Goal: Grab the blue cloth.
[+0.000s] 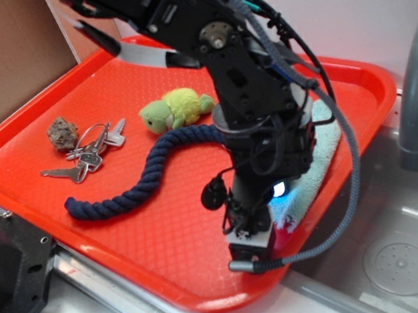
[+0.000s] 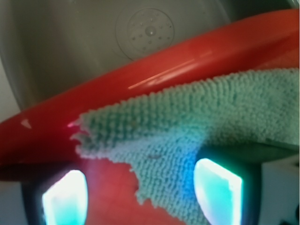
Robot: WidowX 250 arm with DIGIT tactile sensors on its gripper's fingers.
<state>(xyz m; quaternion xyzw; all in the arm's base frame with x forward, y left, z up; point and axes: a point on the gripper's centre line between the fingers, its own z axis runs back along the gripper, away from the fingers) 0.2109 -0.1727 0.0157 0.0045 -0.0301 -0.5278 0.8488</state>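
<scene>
The blue cloth (image 1: pixel 315 163) is a light aqua terry rag lying on the red tray (image 1: pixel 51 140) near its right rim, partly hidden by my arm. My gripper (image 1: pixel 269 222) hangs low over the cloth's near end. In the wrist view the cloth (image 2: pixel 197 122) fills the middle, with its frayed corner reaching down between my two glowing fingertips (image 2: pixel 218 190). My gripper (image 2: pixel 140 197) is open, its jaws wide apart on either side of that corner, with tray showing beside the left one.
A dark navy rope (image 1: pixel 138 178), a green plush toy (image 1: pixel 175 108), a bunch of keys (image 1: pixel 88 154) and a small rock (image 1: pixel 62 133) lie on the tray's left part. The steel sink (image 1: pixel 398 254) with its drain and a grey faucet (image 1: pixel 417 88) are right of the tray.
</scene>
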